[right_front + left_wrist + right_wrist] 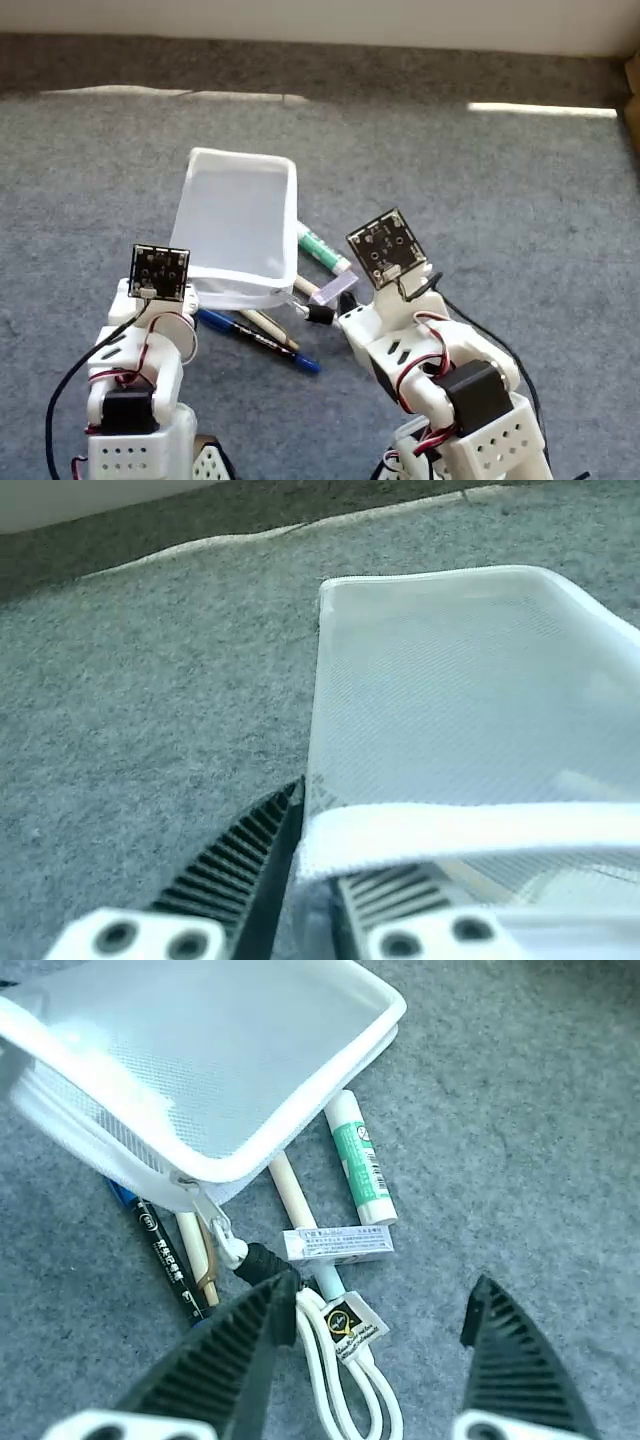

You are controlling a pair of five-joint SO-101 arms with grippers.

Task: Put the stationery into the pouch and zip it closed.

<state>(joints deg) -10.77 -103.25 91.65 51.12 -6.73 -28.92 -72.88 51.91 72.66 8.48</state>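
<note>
The white mesh pouch [240, 225] lies open on the grey carpet, its mouth toward the arms. My left gripper [320, 852] is shut on the near corner of the pouch rim [450, 825]. My right gripper [372, 1355] hangs open above a coiled white cable [345, 1385] with a small tag. Beside the pouch lie a green-and-white glue stick [360, 1160], a beige pencil [290, 1192], a dark pen [165, 1255] and a small white-and-purple block [338, 1242]. The zipper pull [222, 1235] hangs at the pouch's corner. In the high view a blue pen [262, 340] sticks out under the pouch.
Grey carpet [480, 200] spreads wide to the right of and beyond the pouch. A pale wall edge [320, 20] runs along the far side. Both arm bases [130, 420] stand at the near edge.
</note>
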